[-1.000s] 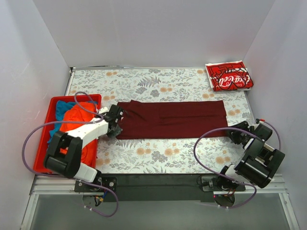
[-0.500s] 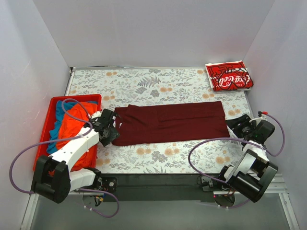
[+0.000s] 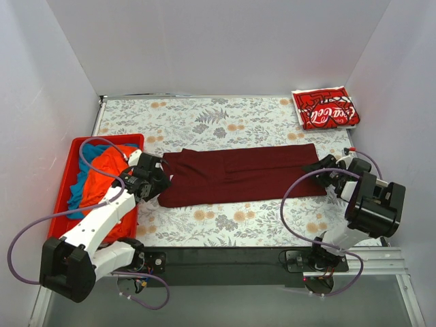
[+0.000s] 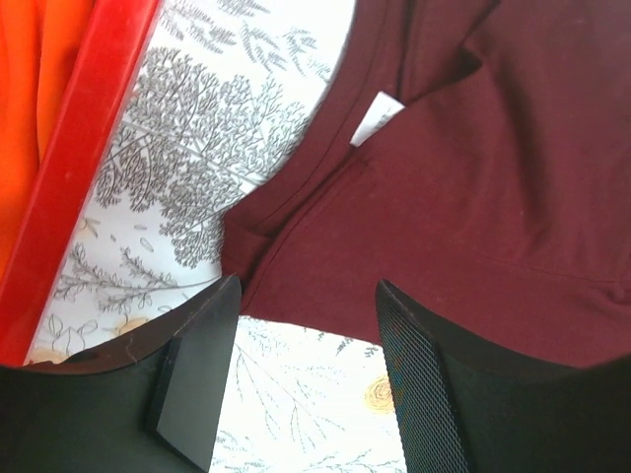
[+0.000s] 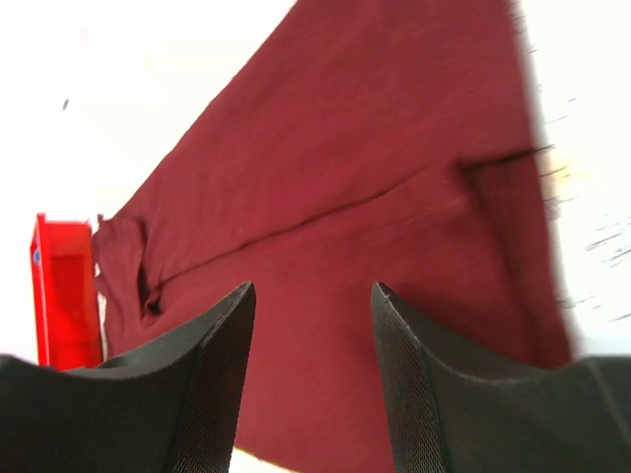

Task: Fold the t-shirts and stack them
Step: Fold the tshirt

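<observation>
The dark maroon t-shirt (image 3: 242, 174) lies folded into a long strip across the middle of the table. Its collar end with a white tag (image 4: 377, 116) faces the left arm. My left gripper (image 3: 161, 181) is open at that end, and in its wrist view (image 4: 308, 288) the cloth edge shows between the fingertips, with bare tablecloth below it. My right gripper (image 3: 312, 166) hovers open over the strip's right end (image 5: 312, 288), holding nothing. A folded red Coca-Cola t-shirt (image 3: 325, 107) sits at the back right. The orange t-shirt (image 3: 102, 170) and blue t-shirt (image 3: 87, 151) are bunched in the bin.
The red plastic bin (image 3: 75, 146) stands at the table's left edge, close beside the left arm; its wall (image 4: 84, 168) shows in the left wrist view. White walls enclose the floral table (image 3: 204, 119) on three sides.
The left gripper opened and let go of the maroon shirt's collar end, pulling back slightly. The right gripper swung left from beside the shirt to over its right end.
</observation>
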Controlling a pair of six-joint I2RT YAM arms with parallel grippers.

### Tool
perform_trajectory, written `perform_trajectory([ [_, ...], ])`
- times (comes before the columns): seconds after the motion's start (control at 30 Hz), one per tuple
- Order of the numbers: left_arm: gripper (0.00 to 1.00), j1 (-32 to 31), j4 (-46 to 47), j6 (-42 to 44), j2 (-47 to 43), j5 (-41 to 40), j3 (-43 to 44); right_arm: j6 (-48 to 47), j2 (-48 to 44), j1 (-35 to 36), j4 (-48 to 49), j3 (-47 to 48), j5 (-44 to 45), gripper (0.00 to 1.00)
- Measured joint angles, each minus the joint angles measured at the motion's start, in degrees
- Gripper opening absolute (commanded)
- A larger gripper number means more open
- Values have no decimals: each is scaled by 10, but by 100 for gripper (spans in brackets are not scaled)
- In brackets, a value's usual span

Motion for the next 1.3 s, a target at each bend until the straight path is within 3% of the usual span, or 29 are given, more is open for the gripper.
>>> perform_trajectory([
  [0.13, 56, 0, 24, 20, -9, -1, -5, 4, 60, -29, 25, 15, -11, 54],
  [0.37, 55, 0, 78, 82, 31, -4, 27, 2, 56, -25, 35, 27, -17, 54],
  [0.47, 50, 0, 118, 116, 77, -1, 62, 0, 36, 24, 25, 52, -22, 54],
  [0.63, 46, 8, 173, 176, 236, 30, 184, 7, 39, 166, 18, 160, -22, 54],
  [0.97, 44, 68, 202, 240, 461, 130, 341, 58, 261, 391, 5, 363, -35, 53],
  [1.3, 43, 78, 206, 244, 548, 196, 387, 91, 353, 446, -1, 433, -9, 51],
])
